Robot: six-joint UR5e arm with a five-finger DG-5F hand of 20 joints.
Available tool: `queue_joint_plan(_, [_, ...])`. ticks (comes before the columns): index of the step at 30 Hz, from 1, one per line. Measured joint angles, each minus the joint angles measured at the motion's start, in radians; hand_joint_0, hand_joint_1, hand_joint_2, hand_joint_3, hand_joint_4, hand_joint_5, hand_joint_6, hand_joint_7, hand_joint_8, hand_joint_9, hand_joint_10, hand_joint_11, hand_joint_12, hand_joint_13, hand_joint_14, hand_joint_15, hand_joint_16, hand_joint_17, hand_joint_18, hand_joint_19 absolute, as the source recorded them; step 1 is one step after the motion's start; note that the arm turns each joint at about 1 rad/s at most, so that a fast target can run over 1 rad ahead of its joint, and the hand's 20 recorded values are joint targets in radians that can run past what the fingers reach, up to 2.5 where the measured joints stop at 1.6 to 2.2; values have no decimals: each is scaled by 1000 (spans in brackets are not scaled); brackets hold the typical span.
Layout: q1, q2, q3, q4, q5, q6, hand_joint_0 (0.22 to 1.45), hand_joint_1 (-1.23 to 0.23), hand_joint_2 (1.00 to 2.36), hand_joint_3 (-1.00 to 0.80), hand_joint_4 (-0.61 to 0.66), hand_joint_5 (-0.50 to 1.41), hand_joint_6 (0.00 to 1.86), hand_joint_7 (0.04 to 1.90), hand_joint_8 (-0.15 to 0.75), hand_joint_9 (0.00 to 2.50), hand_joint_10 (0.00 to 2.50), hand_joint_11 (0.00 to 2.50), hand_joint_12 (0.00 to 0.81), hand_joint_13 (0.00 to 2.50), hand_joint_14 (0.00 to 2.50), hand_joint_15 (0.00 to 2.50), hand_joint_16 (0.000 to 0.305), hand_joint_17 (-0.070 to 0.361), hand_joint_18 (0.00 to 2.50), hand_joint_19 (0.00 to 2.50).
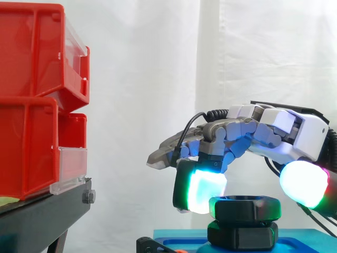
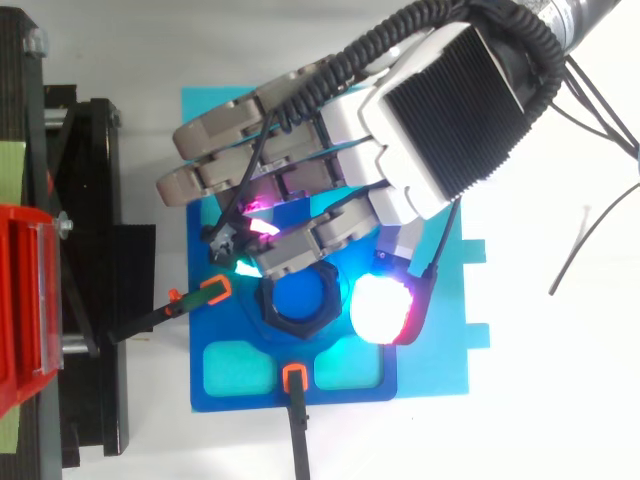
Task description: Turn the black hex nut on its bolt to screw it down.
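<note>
1. Nearest the side camera, a black clamp with an orange tip [image 2: 293, 377] bears on the front edge of the blue fixture plate [image 2: 230, 395], which holds the work.
2. Just behind it, at the middle of the plate, the black hex nut [image 1: 245, 207] sits level on its bolt. It rests right above a second black hex piece [image 1: 242, 235], with only a thin seam between them. The thread itself is hidden.
3. The hand [image 1: 274, 129] reaches in from the right above the nut, its fingers curled down over it. One glowing cyan-green fingertip pad [image 1: 202, 190] hangs above and to the left of the nut, and the thumb pad [image 1: 303, 183] above and to its right, both clear of it.
4. My judgement is that the step in hand is the release: the thumb stands clear of the nut and the hand is leaving it.
5. The next move is to lift the open hand up off the nut. For any further turn, the wrist should rotate about the bolt's axis, staying level so the nut does not cock on the thread. With so little gap below the nut, few turns seem to be left.
6. Farther off to the left, red bins [image 1: 31, 100] are stacked on the black stand [image 1: 37, 219], well apart from the work. The white curtain [image 1: 158, 63] hangs behind everything.
</note>
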Motion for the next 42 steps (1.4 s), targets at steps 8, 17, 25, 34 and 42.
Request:
queue_joint_plan(8, [-11,1,0,49,-39,70,457,-141,1000,-500,165,-30,612,1272,305,1062,7,234,384,590,4,101,56,125,541,235])
queue_joint_plan(17, [0,1,35,57,-49,120,458,-138,1000,-500,168,-29,597,1284,308,1060,7,234,382,607,3,108,55,124,555,243])
queue_joint_plan(25, [20,1,61,59,-38,136,462,-137,1000,-500,174,-30,573,1319,307,1058,7,232,381,614,4,114,54,122,560,246])
queue_joint_plan(34, [56,1,62,-5,22,126,463,-143,1000,-500,207,-32,500,1387,304,1036,7,239,379,603,4,113,54,121,552,246])
queue_joint_plan(42, [80,1,62,-68,67,107,467,-154,1000,-500,239,-52,502,1243,304,1021,7,233,376,597,4,115,54,121,553,247])
